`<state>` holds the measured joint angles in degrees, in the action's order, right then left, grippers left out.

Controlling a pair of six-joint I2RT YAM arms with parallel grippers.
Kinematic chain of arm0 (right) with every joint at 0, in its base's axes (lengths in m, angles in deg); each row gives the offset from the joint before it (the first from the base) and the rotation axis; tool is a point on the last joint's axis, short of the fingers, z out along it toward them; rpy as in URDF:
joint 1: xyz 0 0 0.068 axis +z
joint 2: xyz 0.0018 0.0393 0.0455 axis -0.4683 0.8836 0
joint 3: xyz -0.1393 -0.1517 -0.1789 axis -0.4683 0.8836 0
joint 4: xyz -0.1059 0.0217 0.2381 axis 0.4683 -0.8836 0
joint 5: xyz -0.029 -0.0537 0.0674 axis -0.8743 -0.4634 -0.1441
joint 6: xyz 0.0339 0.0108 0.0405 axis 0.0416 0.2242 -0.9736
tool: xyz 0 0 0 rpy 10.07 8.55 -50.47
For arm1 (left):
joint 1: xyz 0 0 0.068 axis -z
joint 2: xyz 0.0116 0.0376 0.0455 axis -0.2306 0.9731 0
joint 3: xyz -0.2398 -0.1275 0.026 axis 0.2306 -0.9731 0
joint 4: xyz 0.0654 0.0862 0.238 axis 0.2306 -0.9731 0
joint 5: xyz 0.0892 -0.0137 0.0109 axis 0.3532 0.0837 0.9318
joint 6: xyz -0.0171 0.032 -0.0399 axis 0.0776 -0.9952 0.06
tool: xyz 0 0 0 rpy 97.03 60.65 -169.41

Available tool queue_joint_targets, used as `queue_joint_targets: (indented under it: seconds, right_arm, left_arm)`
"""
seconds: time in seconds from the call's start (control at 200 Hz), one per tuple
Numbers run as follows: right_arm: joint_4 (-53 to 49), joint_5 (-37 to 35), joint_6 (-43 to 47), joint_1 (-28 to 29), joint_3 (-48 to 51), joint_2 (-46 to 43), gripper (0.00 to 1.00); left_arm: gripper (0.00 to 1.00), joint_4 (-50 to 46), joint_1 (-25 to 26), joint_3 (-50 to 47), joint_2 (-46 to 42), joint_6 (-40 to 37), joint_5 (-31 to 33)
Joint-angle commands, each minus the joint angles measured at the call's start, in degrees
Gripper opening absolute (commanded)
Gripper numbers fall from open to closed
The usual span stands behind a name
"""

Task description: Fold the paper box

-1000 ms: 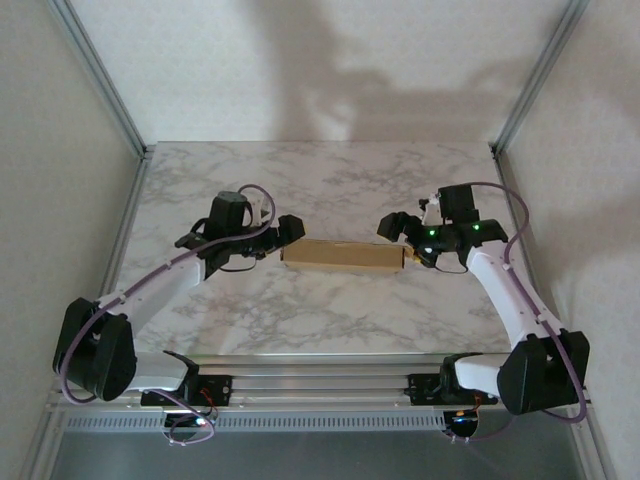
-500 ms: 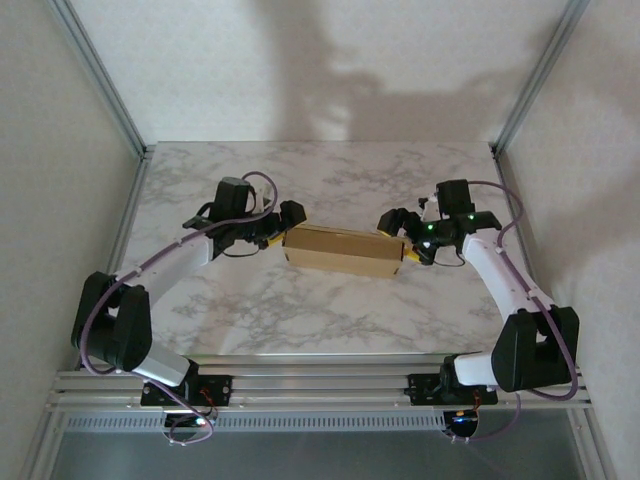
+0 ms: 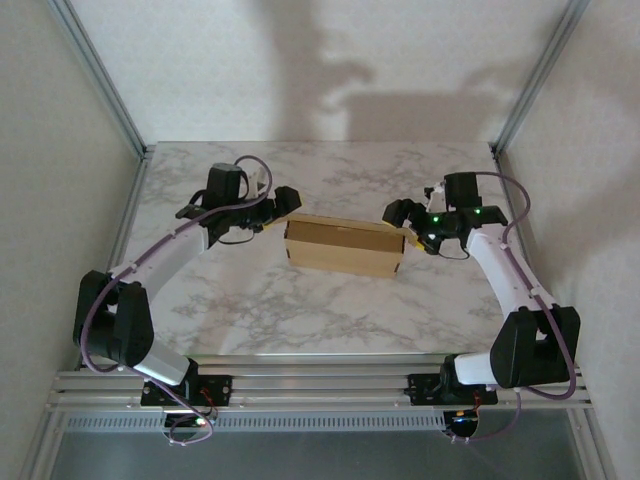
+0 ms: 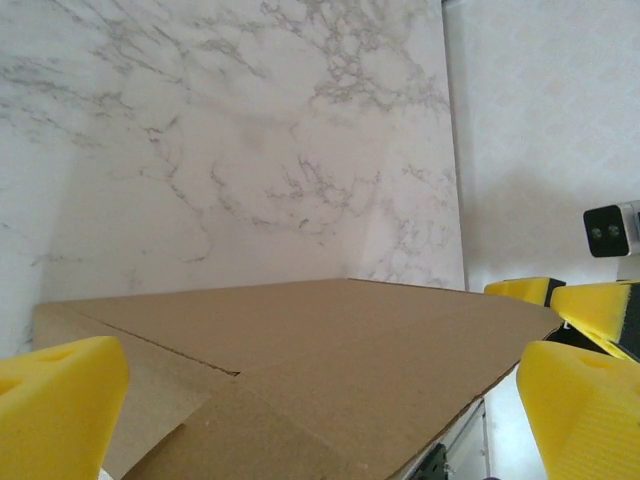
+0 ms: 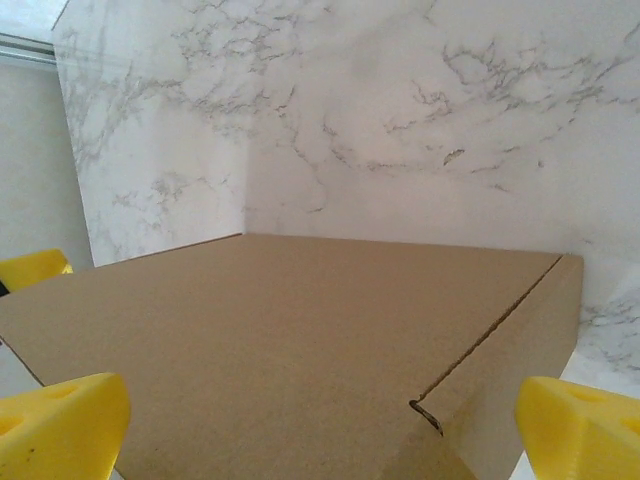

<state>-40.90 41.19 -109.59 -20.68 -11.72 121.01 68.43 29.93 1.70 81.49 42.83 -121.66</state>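
**A:** Where's the paper box [image 3: 343, 247]?

**B:** In the top view it's in the middle of the frame, over the marble desk [image 3: 330, 170]. Its long side runs left to right and its broad brown face is turned toward the camera. I can't tell whether it lies flat or is tipped up.

**A:** And the claws?

**B:** The left claw [image 3: 282, 212] is at the box's left end and the right claw [image 3: 402, 228] at its right end. Both are spread wide, released rather than clenched.

**A:** Are they gripping it?

**B:** In each wrist view the box's end sits between the yellow fingers, left [image 4: 55, 400] and right [image 5: 60, 420], at the bottom corners of the frame. I can't tell whether the pads touch the cardboard.

**A:** Any detail on the box?

**B:** A flap seam crosses the lower left of the left wrist view. A folded corner shows at the lower right of the right wrist view.
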Motion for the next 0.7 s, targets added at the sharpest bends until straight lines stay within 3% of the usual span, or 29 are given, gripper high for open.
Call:
queue_joint_targets:
  seconds: [0.0, 0.405, 0.561, 0.696]
  right_arm:
    - [-0.6, -1.1, 4.1, -0.6, -1.7, -1.3, 0.99]
    - [-6.7, -9.2, 14.0, -0.5, -3.4, -7.6, 0.99]
    - [-8.9, -8.9, 16.5, -0.5, -3.8, -10.0, 0.86]
    - [-9.7, -8.4, 17.7, -0.5, -3.6, -10.8, 0.71]
  left_arm:
    - [0.99, -2.4, -0.9, 1.9, -2.2, -7.6, 1.3]
    - [0.96, -12.9, -1.2, 4.2, -10.5, -29.4, 7.1]
    - [0.91, -18.2, -1.2, 7.4, -8.8, -34.8, 7.5]
    - [0.75, -23.2, -1.1, 10.9, -5.1, -39.5, 5.3]
